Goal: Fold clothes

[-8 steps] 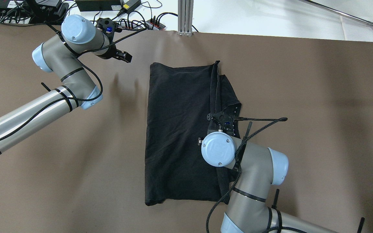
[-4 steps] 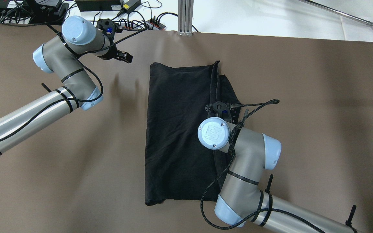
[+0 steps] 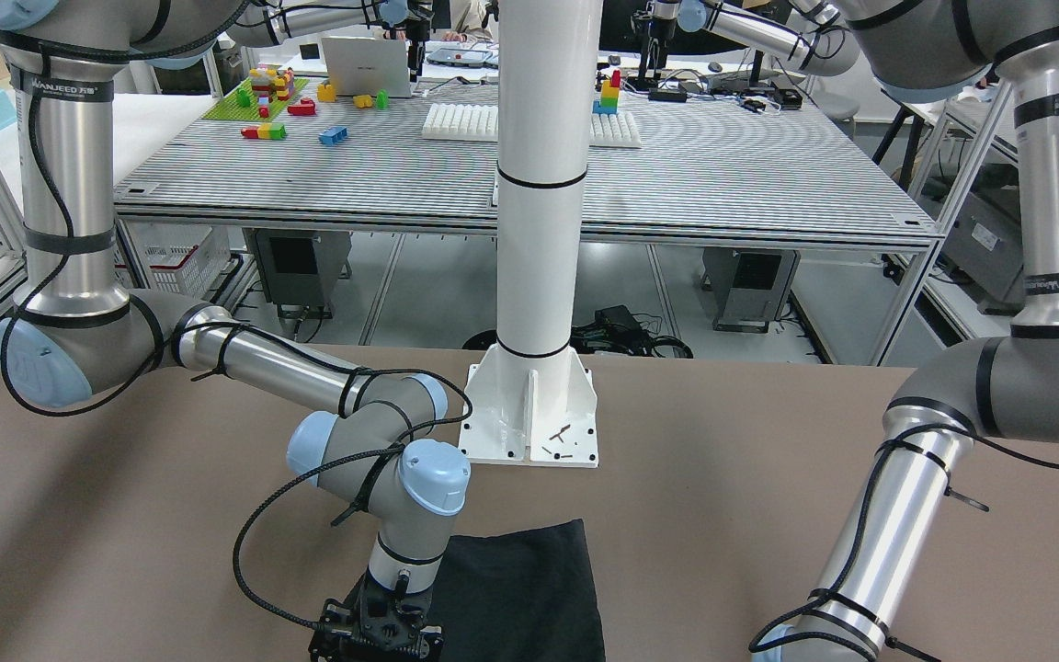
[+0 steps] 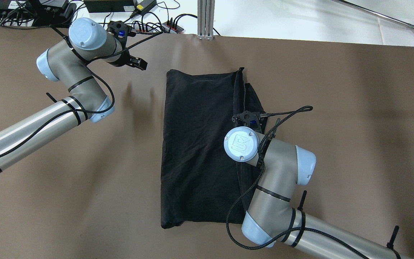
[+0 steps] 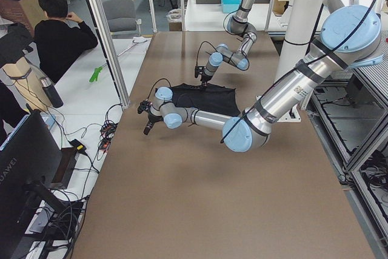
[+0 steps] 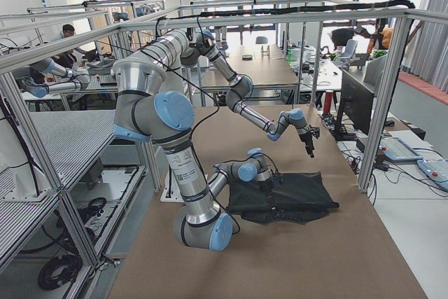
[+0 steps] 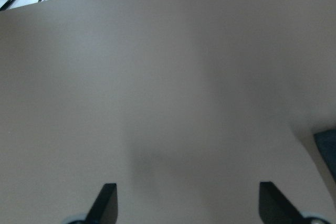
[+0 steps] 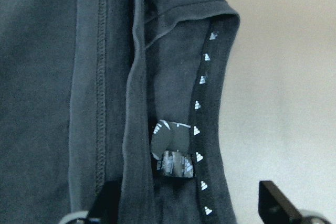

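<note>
Right arm, change: over the last second the right gripper (image 4: 247, 118) travelled along the right edge of the plain black soft-fabric garment (image 4: 196, 144) toward the far side of the table. In the last half second it kept moving, so we take it to be not yet settled.
Left arm, change: almost none.
Meaning: we judge a new grasp is being lined up on the loose right-hand layers, for the next fold; nothing is lifted yet.
Right gripper: fingers spread wide and empty, hovering above the stacked hems beside the small grey neck label (image 8: 173, 153).
Left gripper (image 4: 135, 63): fingers spread and empty over the bare brown table (image 4: 336, 108), well apart from the garment's far-left corner.
Garment, place: mid-table, a long rectangle running from the near side to the far side.
Garment, look: matte and lightly creased, with a smooth left fold. The right side is untidy, where a rounded flap pokes out. A black tape strip with small white marks (image 8: 202, 103) lines its curved edge.
</note>
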Action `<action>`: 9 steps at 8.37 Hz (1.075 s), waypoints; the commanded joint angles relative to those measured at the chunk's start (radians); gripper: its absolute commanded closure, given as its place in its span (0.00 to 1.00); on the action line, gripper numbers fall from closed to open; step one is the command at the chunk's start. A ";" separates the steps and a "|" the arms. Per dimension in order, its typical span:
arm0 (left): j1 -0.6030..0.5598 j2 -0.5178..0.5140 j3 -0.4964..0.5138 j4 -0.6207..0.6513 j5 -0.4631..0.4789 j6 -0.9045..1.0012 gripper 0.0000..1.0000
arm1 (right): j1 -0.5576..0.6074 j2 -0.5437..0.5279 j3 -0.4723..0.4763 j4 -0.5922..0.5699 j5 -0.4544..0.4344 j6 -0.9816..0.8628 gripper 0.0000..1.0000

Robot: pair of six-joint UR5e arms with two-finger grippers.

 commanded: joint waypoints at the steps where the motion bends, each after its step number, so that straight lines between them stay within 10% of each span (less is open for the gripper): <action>1: 0.007 -0.001 0.000 0.000 0.001 0.000 0.05 | 0.039 -0.040 0.007 0.003 0.024 -0.118 0.06; 9: 0.007 -0.002 0.000 0.000 0.001 -0.002 0.05 | 0.016 -0.082 0.248 0.029 0.214 -0.153 0.06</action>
